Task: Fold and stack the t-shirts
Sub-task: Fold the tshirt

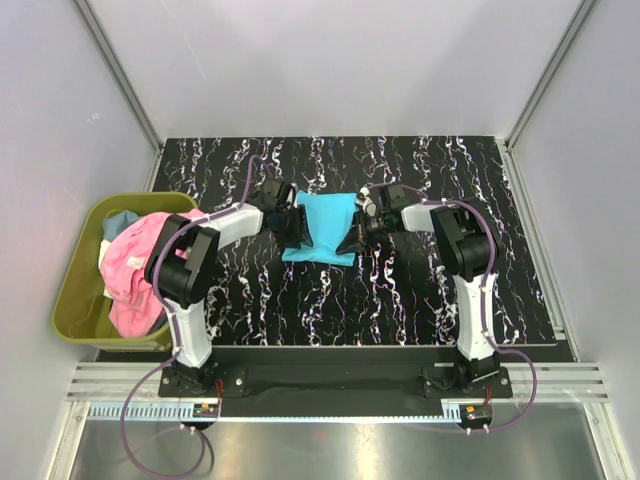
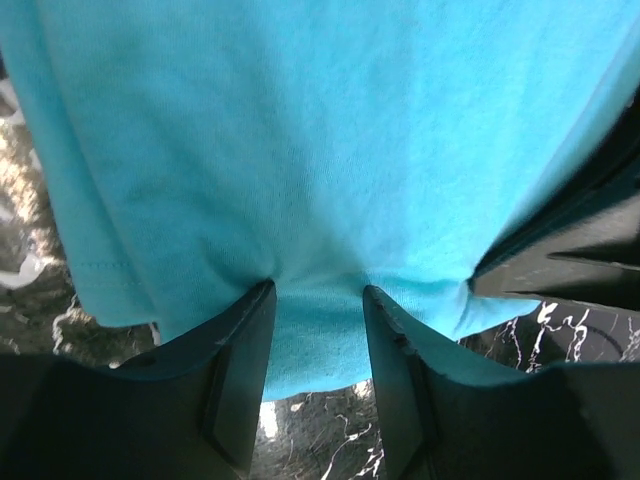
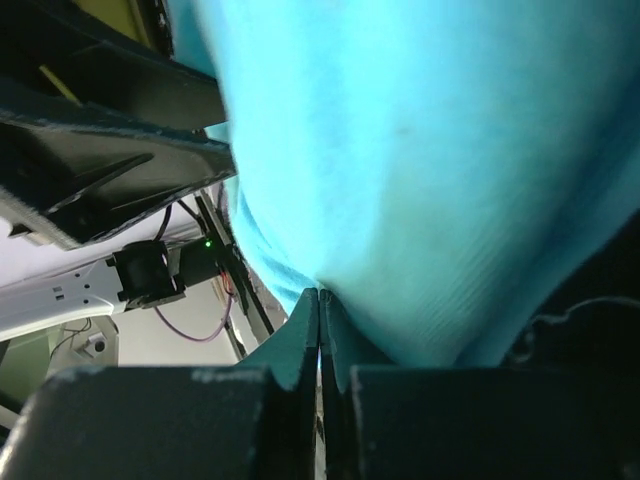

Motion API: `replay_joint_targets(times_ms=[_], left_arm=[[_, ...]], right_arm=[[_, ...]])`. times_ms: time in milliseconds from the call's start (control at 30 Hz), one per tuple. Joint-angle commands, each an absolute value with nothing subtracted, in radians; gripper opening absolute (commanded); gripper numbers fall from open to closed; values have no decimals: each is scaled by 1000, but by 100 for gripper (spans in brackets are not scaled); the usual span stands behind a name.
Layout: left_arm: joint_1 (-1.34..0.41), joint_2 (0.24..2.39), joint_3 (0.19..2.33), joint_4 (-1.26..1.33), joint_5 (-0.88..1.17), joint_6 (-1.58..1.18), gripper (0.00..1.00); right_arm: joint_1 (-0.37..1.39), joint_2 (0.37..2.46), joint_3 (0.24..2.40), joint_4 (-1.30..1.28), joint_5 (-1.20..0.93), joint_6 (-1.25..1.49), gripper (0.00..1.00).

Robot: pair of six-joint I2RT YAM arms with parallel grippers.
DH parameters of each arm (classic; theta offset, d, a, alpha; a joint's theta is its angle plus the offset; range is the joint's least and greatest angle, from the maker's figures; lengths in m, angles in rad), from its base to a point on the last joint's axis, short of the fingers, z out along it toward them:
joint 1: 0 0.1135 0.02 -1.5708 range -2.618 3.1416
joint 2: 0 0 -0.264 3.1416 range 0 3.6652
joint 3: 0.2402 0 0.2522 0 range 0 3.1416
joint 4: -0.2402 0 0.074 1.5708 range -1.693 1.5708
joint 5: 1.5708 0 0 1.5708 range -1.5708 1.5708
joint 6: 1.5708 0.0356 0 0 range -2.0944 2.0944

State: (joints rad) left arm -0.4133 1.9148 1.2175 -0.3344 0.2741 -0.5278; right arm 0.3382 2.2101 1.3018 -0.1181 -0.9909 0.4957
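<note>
While the right tool pinches it, soft turquoise t-shirt [image 1: 322, 228] bunches.

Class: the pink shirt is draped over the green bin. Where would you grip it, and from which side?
Grip the bunched fold of the pink shirt that hangs over the bin's table-side rim, coming from above with the left gripper. That part sits highest and clear of the bin wall, so fingers can likely close around loose cloth without striking plastic.
</note>
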Motion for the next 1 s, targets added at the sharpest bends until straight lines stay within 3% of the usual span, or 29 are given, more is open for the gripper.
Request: replay_joint_targets(times_ms=[0,300,667,967], left_arm=[[-411,1862,1259,-425,174,-535,48],[-410,1802,1322,-496,127,-534,49],[-410,1882,1252,-534,31,-554,46],[-410,1833,1296,-621,-115,-532,44]], right_arm=[[353,2108,1333,-130,-1017,497,0],[434,2157,1462,-135,-1019,555,0],[443,2301,1434,-138,-960,514,0],[416,2134,1401,-147,-959,511,2]])
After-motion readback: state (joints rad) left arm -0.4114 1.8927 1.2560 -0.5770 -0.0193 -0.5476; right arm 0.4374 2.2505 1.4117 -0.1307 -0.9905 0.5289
